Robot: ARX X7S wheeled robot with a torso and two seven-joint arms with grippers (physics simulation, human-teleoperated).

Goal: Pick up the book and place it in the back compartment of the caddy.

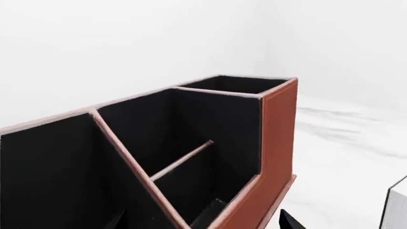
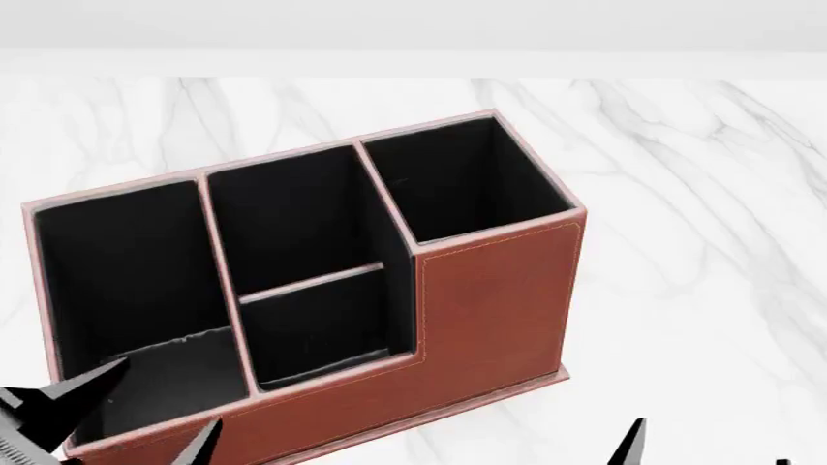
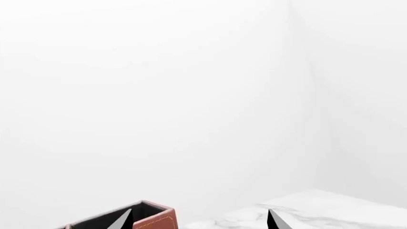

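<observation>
On my left wrist view the reddish-brown leather-look caddy (image 1: 278, 138) fills the foreground on white marble (image 1: 343, 162); a dark slab low in a cell may be the book, I cannot tell.

Head view: my left gripper (image 2: 123, 407) hangs spread at the caddy's near end cell, holding nothing.

Right wrist view: my right gripper (image 3: 200, 220) is spread, empty.
</observation>
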